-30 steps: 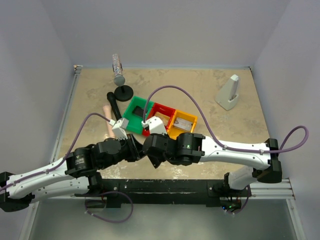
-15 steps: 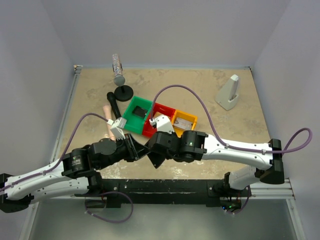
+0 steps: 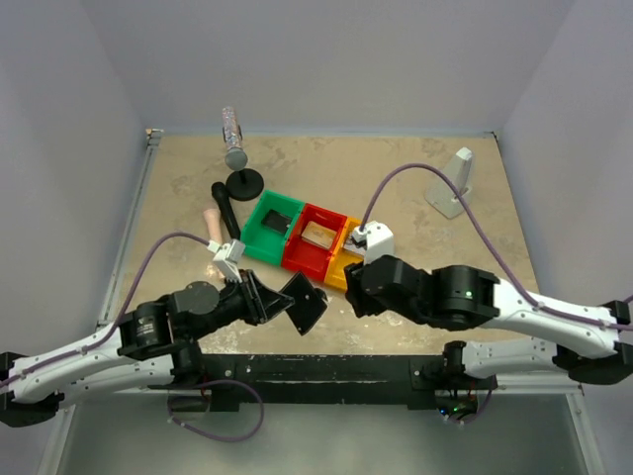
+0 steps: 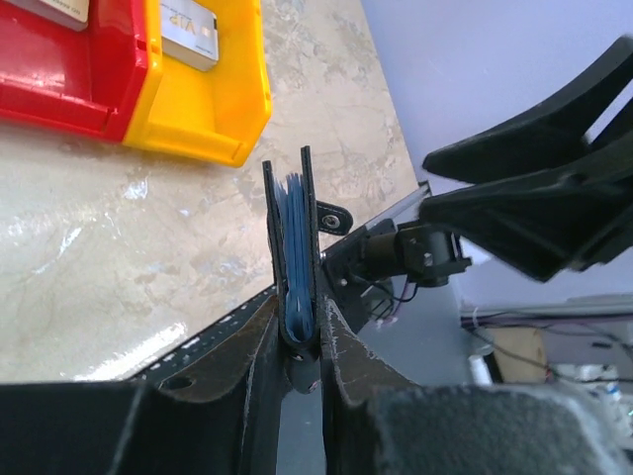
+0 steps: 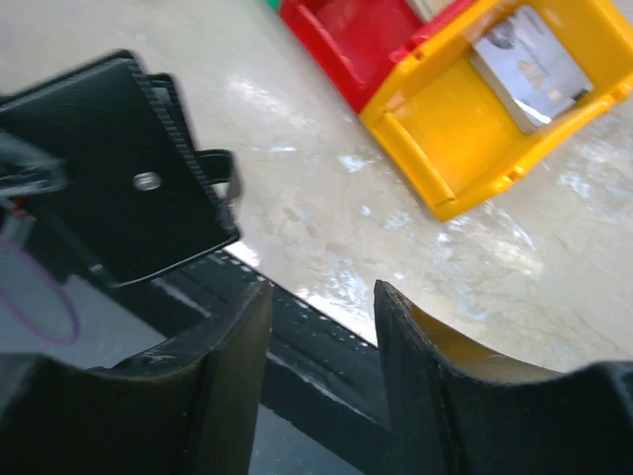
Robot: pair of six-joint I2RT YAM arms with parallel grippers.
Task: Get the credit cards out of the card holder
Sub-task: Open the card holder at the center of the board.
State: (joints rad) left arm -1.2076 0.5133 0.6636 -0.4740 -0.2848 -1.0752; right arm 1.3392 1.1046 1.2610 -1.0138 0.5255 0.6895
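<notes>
Left jaws are clamping the card holder (image 4: 297,237) on edge above the desk's (image 3: 445,257) 6 o'clock rim, right jaws are hanging apart and empty at its 3 o'clock, and cards (image 5: 524,64) are lying in the bins (image 5: 425,168), so the task is probably nearing done, leftovers unclear.

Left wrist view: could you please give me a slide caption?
Left pincer grips the nearly shut card holder edge-on, with the yellow bin beyond.

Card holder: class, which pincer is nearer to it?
Left. The left pincer grips the card holder by its edge; the right pincer hangs open beside it, not touching.
</notes>
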